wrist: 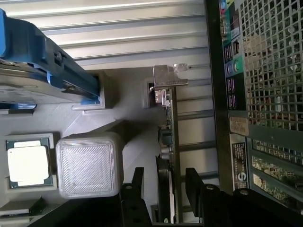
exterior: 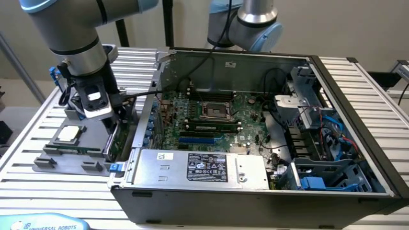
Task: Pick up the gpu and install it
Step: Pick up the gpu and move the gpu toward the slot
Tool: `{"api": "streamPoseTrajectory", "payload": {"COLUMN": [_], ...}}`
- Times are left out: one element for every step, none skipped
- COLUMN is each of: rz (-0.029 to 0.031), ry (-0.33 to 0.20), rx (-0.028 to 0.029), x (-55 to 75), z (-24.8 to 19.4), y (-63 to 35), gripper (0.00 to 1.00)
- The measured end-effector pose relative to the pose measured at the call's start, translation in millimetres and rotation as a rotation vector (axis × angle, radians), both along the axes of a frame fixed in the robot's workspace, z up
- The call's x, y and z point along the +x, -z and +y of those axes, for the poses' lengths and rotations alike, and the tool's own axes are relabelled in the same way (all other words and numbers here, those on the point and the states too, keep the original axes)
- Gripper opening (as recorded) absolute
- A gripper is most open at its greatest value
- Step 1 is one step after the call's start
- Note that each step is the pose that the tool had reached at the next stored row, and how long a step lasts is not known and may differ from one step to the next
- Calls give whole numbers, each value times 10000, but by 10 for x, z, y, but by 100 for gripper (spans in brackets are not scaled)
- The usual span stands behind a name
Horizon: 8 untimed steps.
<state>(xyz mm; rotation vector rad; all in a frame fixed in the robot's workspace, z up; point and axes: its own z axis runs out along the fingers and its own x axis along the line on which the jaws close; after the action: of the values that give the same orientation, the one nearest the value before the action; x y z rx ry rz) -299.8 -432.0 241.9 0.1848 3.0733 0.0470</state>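
The gpu (wrist: 168, 142) stands on its edge in a slot of the grey parts holder (wrist: 128, 109), its silver end bracket (wrist: 165, 81) at the far end. In the exterior view the gpu (exterior: 110, 141) is a thin green strip between the holder and the computer case (exterior: 255, 191). My gripper (wrist: 165, 189) is open and hangs low over the card, one dark finger (wrist: 138, 182) on each side, with a gap between each finger and the board. The exterior view has the gripper (exterior: 108, 122) just above the card's upper edge.
The holder also carries a processor chip (wrist: 27, 163), a grey block (wrist: 90, 164) and a hard drive in a blue frame (wrist: 42, 61). The case's perforated rear wall (wrist: 270, 71) runs close beside the card. Inside the open case lie the motherboard (exterior: 214, 115) and power supply (exterior: 198, 167). A second arm (exterior: 252, 21) stands behind.
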Motion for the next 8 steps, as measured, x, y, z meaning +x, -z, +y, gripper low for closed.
{"api": "streamPoseTrajectory", "payload": {"rz": [0,1,1,-1,0,0,0,-1], "ry": [0,0,0,0,1,1,0,0], "rx": [-2,-3,-5,-3,-5,-8,-12,-17], "x": [0,0,0,0,0,0,0,0], "z": [-4,-8,-11,-13,-15,-16,-19,-20], "y": [14,23,27,30,31,31,32,32], "gripper": [48,48,48,48,48,48,48,48]}}
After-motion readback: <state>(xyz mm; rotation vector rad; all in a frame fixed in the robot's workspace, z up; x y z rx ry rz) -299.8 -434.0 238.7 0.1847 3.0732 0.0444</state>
